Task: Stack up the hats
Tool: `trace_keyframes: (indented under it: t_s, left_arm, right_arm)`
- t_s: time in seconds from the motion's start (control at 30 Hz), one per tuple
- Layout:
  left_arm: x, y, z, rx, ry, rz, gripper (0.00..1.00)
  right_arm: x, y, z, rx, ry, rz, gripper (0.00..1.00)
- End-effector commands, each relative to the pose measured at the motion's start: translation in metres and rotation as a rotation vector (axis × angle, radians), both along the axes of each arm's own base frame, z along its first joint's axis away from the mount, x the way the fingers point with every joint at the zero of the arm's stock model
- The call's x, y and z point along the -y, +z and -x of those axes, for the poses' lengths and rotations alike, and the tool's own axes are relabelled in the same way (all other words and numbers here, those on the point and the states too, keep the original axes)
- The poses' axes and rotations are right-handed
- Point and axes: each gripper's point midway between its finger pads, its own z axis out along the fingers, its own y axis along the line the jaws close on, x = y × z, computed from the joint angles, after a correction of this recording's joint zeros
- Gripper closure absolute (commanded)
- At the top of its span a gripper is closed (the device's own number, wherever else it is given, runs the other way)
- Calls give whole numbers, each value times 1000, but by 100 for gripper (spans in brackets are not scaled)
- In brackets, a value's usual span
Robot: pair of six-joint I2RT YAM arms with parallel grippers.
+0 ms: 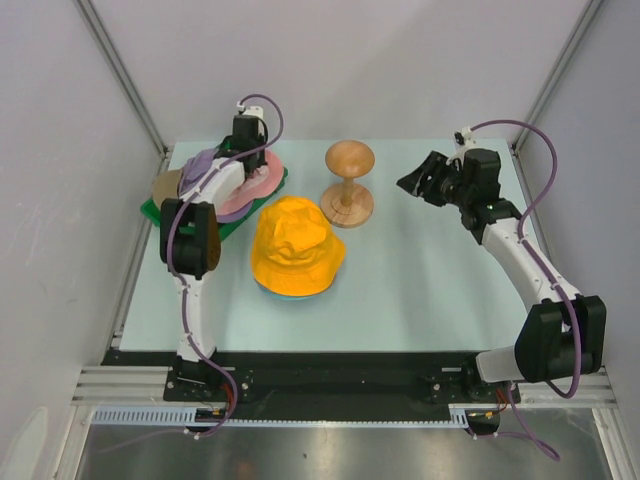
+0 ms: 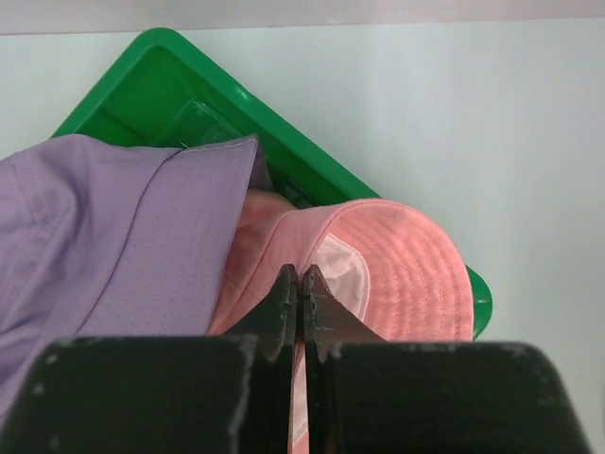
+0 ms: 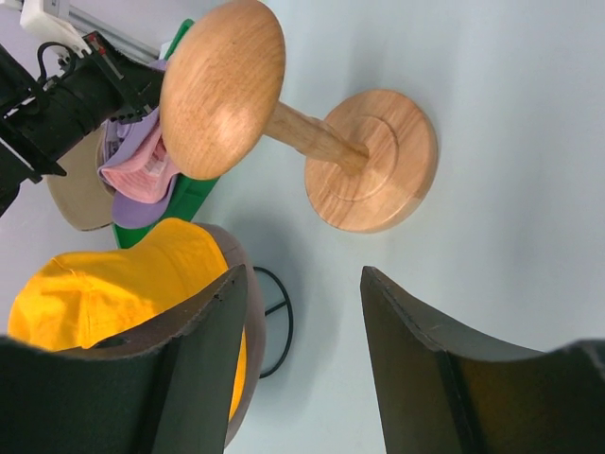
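Hats crowd the far left corner of the pale table (image 1: 420, 290). A tan baseball cap (image 1: 163, 186), a lavender cloth bucket hat (image 2: 113, 236) and a pink cloth bucket hat (image 2: 402, 270) lie heaped loosely in a green plastic tray (image 2: 151, 71). The left gripper (image 2: 301, 288) reaches over this tray. Its jaws are pressed together on the brim of the pink cloth bucket hat, with a thin fold of pink cloth pinched between them.

Toward the middle of the table sits the stack. An orange cloth bucket hat (image 1: 296, 245) is on top. A teal hat (image 1: 283, 295) peeks out under its near edge in the overhead view. The right wrist view shows a greyish brim (image 3: 253, 312) beneath the orange crown and a black wire ring (image 3: 281, 326) on the table just beside the pile.

Just beyond and right of the stack stands a wooden hourglass-shaped stand (image 1: 348, 185), upright and bare. Farther right, the right gripper (image 3: 302, 364) hangs above the table with its jaws apart and nothing between them.

Judging from the layout, the task looks about half done. Roughly three hats appear to be piled, and three lie in the tray. The pink one seems next in line to be carried across to the orange crown, with the lavender hat and the tan cap to follow.
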Motion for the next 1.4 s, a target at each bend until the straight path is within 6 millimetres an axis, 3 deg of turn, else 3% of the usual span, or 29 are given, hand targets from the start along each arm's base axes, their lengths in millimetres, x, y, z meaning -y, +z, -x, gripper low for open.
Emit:
trace_keyframes:
  t_s: [0.0,0.03,0.1,0.13,0.23,0.33,0.37,0.6,0.67,0.87,1.03,1.1,1.13,1.2,1.23,1.3,1.33,1.37]
  left_arm:
    - [8,114,11,226,31,60,100]
    - [6,136,19,259,38,71,99]
    - [2,150,31,270,50,72,100]
    - [0,170,40,298,51,75,100]
    - [-8,185,57,306,55,46,100]
    - [-16,214,79,340,67,32,100]
    - [-18,234,89,376,64,41,100]
    - [-10,295,135,467,-5,71,100]
    - [-10,304,145,485,-7,78,100]
    - [-17,353,188,588,7,79,100]
    - [-27,389,226,671,10,78,100]
    - [-30,395,235,682,-2,57,99]
    - [-30,398,240,686,-9,55,100]
    - [-26,401,251,679,-48,65,100]
    - [-24,401,255,676,-61,69,100]
    - [-22,405,270,689,-92,82,100]
    - [-21,400,273,683,-97,84,100]
    - [-23,403,282,696,-99,86,100]
  right_arm:
    - [-5,28,-10,105,28,-22,43]
    - [-5,28,-12,112,31,-19,44]
    - [-7,33,-14,130,41,-19,43]
    - [-7,32,-14,136,47,-13,43]
    - [-10,36,-16,153,64,-17,43]
    - [-13,54,-21,224,82,-28,43]
    - [-14,59,-21,241,89,-28,43]
    - [-42,104,-13,363,171,-28,43]
    - [-49,123,-8,405,184,-29,43]
    - [-97,167,30,527,287,-45,41]
    - [-144,186,63,524,402,-105,41]
    - [-159,198,76,540,435,-127,40]
    - [-176,201,93,547,482,-142,40]
    - [-187,210,102,594,488,-114,39]
    - [-205,211,119,603,523,-110,39]
    - [-217,200,121,593,512,-52,37]
    - [-222,205,124,603,517,-52,37]
    - [-234,202,136,604,546,-45,37]
